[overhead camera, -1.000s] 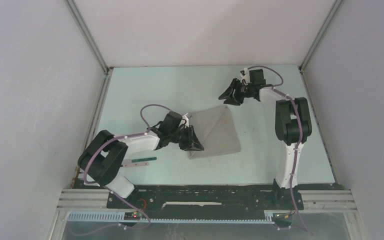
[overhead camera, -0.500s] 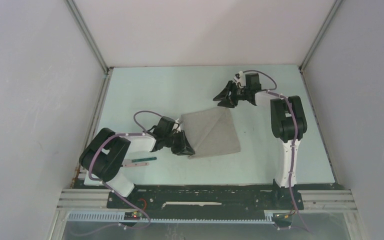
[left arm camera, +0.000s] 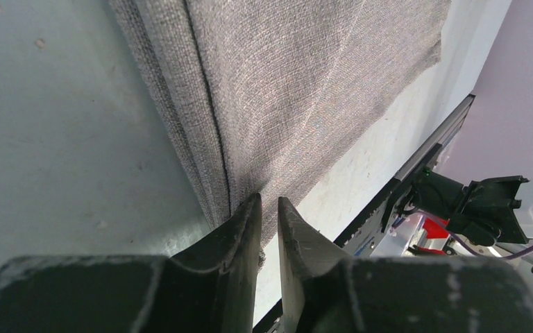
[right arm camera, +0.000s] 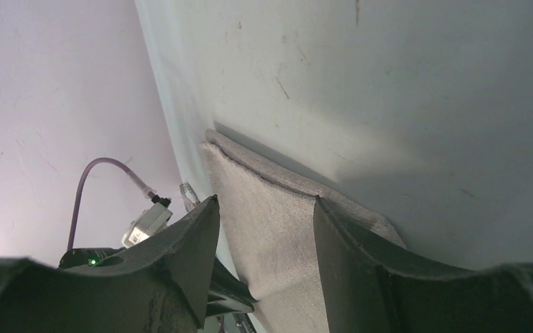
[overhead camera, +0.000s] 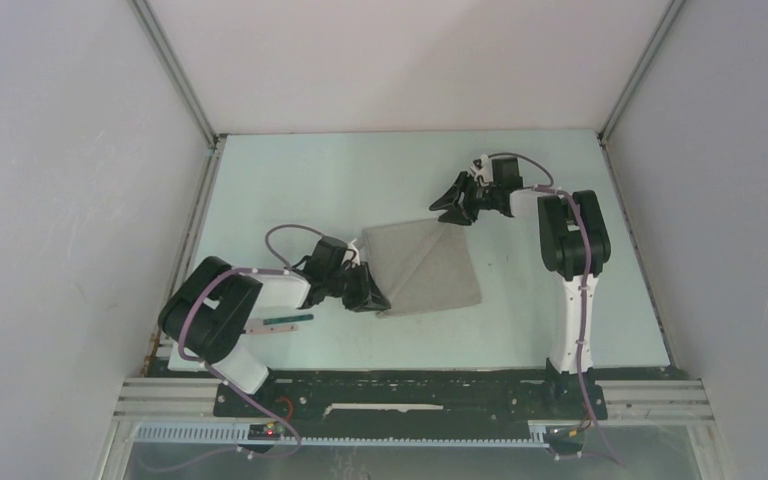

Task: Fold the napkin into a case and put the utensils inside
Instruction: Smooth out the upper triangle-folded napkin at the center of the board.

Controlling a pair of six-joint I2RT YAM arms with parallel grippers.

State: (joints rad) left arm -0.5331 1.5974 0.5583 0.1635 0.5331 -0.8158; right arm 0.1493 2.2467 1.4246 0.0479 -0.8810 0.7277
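- One napkin (overhead camera: 428, 265) – a light grey cloth lying flat at the middle of the table (overhead camera: 290, 190). The left wrist view shows doubled layers along its left edge (left arm camera: 208, 139).
- Two utensils (overhead camera: 280, 321) – a dark green-handled piece and a pale piece side by side. They lie near the left arm's base, well apart from the cloth.
- Two grippers, one per arm.
- Left gripper (overhead camera: 372, 297) – at the napkin's near-left corner. Its fingers (left arm camera: 246, 222) are drawn almost together with only a thin slit between them, and their tips are at the cloth's layered edge. Some cloth is seen between them.
- Right gripper (overhead camera: 448, 208) – at the napkin's far-right corner. Its fingers (right arm camera: 194, 236) are spread wide and hold nothing. The cloth's corner (right arm camera: 277, 229) shows in the gap between them.
- Change over the last second – the left gripper has drawn back from over the cloth to its left edge. The right gripper has come down at the far corner. The napkin and utensils lie as before.
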